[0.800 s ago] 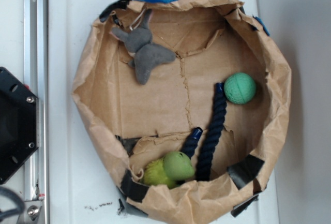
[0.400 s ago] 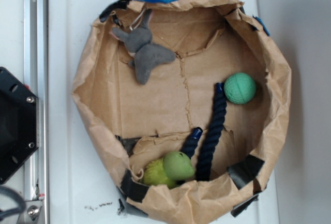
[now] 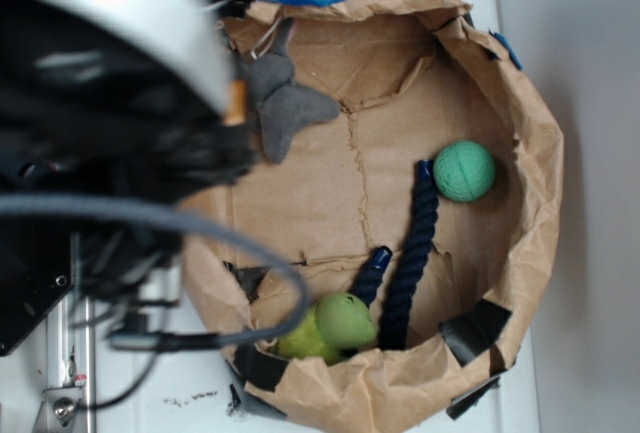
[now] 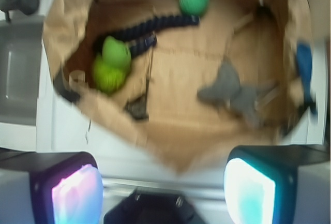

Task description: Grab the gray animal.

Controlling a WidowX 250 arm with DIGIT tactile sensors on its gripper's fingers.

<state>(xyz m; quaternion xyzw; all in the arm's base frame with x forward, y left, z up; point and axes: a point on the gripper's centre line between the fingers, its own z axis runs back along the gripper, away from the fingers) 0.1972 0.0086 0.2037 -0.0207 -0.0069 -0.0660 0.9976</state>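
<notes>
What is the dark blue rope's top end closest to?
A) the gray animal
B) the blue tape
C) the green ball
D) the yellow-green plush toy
C. In the exterior view the dark blue rope runs up the paper bowl and its top end stops right beside the green ball, while the gray animal lies far across by the opposite wall.
</notes>
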